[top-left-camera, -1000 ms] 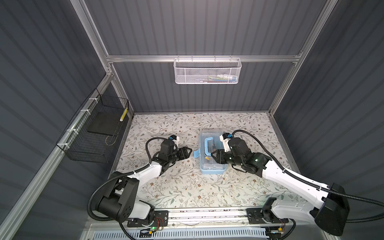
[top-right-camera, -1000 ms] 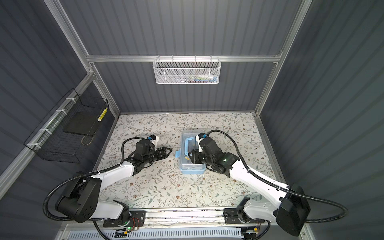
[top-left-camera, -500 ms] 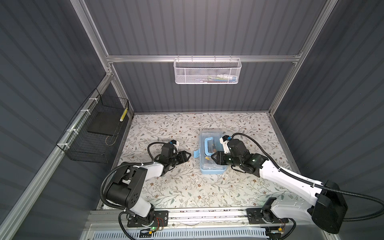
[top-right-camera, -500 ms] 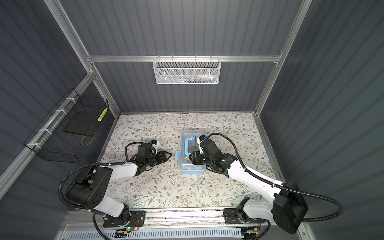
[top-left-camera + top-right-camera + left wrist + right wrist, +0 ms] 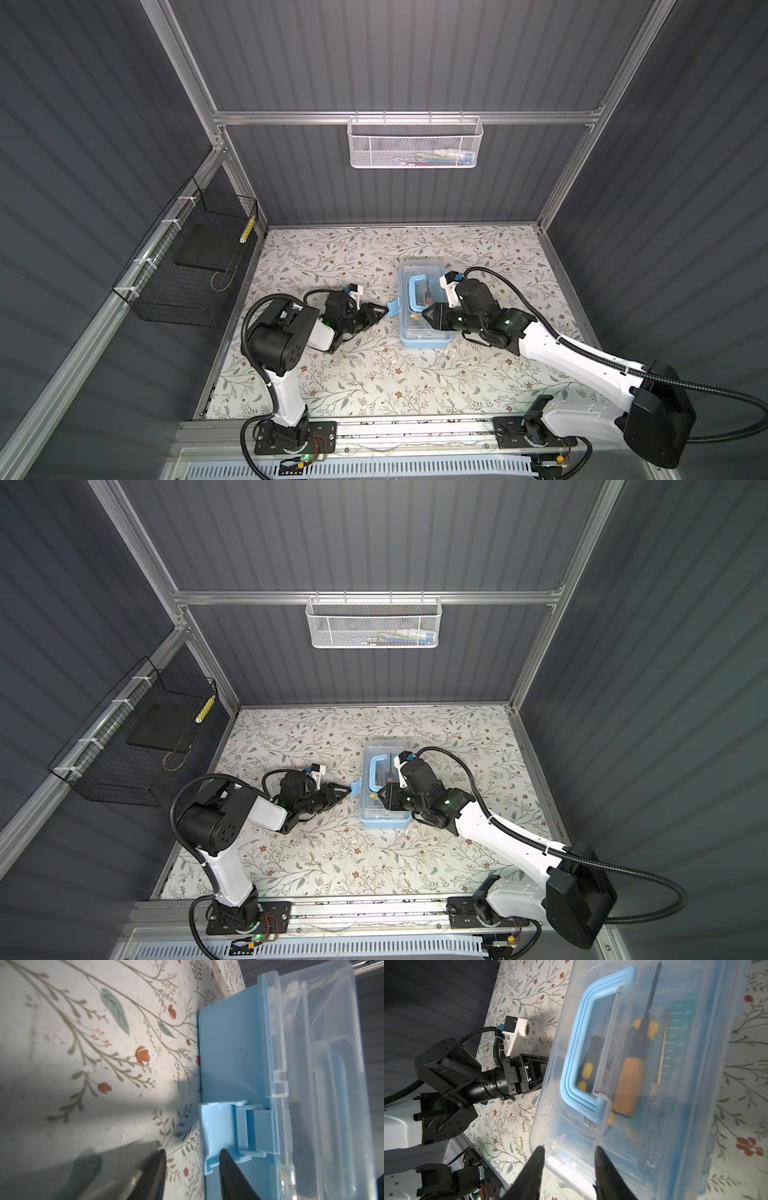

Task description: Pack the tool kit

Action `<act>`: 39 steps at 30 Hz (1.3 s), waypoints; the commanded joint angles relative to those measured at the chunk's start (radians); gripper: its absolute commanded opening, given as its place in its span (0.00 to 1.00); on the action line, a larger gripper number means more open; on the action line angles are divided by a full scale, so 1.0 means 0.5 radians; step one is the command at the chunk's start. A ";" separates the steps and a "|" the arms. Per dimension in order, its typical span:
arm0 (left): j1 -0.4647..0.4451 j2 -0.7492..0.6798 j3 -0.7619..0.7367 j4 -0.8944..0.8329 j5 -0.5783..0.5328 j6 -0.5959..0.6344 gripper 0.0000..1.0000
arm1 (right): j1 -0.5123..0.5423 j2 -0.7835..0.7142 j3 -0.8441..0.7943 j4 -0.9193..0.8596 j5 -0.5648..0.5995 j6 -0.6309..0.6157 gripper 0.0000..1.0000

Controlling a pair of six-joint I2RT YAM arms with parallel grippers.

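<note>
The left arm [image 5: 282, 336] has moved down and its jaws have narrowed around the tool kit [image 5: 415, 332] latch [image 5: 216, 1136].

The tool kit [image 5: 419, 268] blocks the middle of the counter [image 5: 374, 374], left gripper [image 5: 381, 312] beside it, right gripper [image 5: 425, 319] above; the counter nearer and farther lies open.

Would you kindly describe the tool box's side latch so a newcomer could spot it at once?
On the floral tabletop stands a light-blue tool box with a clear lid. The latch juts from its side facing the left gripper. Unlike the arched handle on top, it is a flat side flap.
</note>
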 commanded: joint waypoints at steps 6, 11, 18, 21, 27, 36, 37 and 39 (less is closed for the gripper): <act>0.011 0.094 0.021 0.215 0.103 -0.106 0.40 | -0.008 -0.016 -0.031 0.019 0.014 0.015 0.41; 0.010 0.166 0.065 0.233 0.136 -0.120 0.37 | -0.009 0.000 -0.031 0.004 0.050 0.003 0.41; 0.010 0.234 0.106 0.261 0.158 -0.139 0.36 | -0.015 0.006 -0.043 0.002 0.065 0.008 0.41; 0.010 0.266 0.118 0.310 0.179 -0.171 0.34 | -0.015 0.019 -0.046 0.012 0.062 0.014 0.41; 0.010 0.313 0.133 0.362 0.207 -0.206 0.31 | -0.016 0.034 -0.046 0.015 0.057 0.018 0.41; 0.012 0.353 0.136 0.436 0.242 -0.245 0.27 | -0.026 0.058 -0.043 0.007 0.068 0.018 0.40; 0.010 0.359 0.136 0.445 0.247 -0.252 0.26 | -0.027 0.060 -0.043 0.004 0.074 0.022 0.41; 0.010 0.363 0.141 0.457 0.249 -0.262 0.26 | -0.030 0.064 -0.046 0.005 0.076 0.021 0.41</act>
